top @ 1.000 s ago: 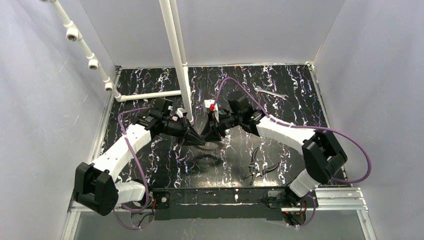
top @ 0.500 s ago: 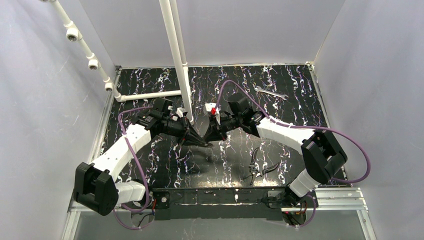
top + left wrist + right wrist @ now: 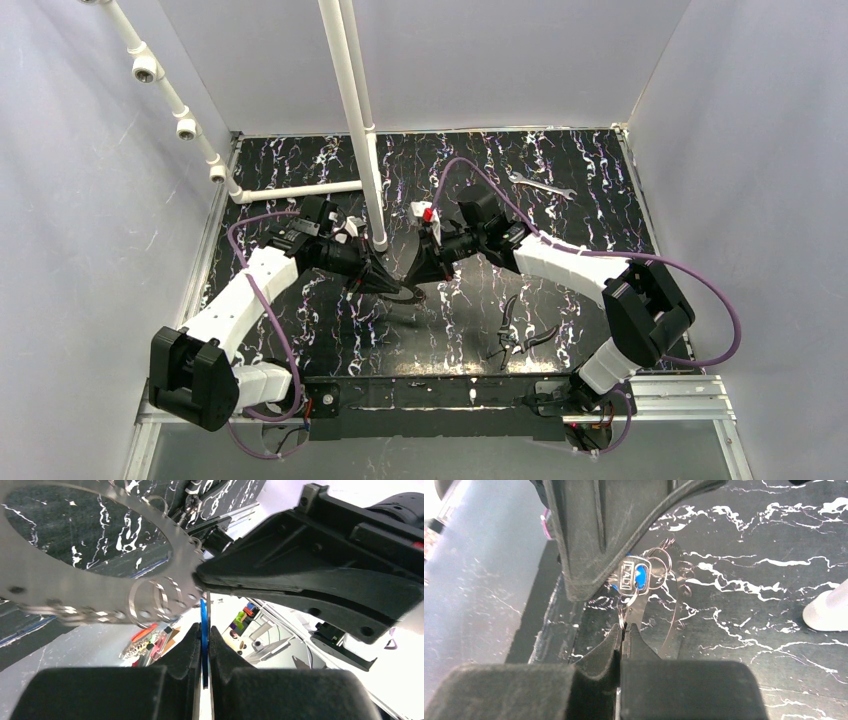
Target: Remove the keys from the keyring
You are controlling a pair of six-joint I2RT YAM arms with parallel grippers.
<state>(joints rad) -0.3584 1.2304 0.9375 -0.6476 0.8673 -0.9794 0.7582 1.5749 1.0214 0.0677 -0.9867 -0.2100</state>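
Observation:
The keyring (image 3: pixel 75 587) is a large flat silvery ring with small holes and several small wire rings along its rim. It is held in the air between my two grippers, and in the right wrist view (image 3: pixel 675 611) it shows edge-on. The key (image 3: pixel 639 576), with a blue head, hangs from a small wire ring. My left gripper (image 3: pixel 204 628) is shut on the key (image 3: pixel 204 614), which shows there edge-on. My right gripper (image 3: pixel 624 629) is shut on the small wire ring through the key's hole. In the top view the left gripper (image 3: pixel 392 284) and the right gripper (image 3: pixel 420 272) meet tip to tip.
Dark-handled pliers (image 3: pixel 515 336) lie at the front right of the black marbled table (image 3: pixel 300 330). A slim silver wrench (image 3: pixel 540 185) lies at the back right. A white pole (image 3: pixel 358 120) stands just behind the grippers, with a white pipe rail (image 3: pixel 295 190) at the left.
My left gripper has drawn back a little to the left with the key. The right gripper has stayed nearly in place on the keyring.

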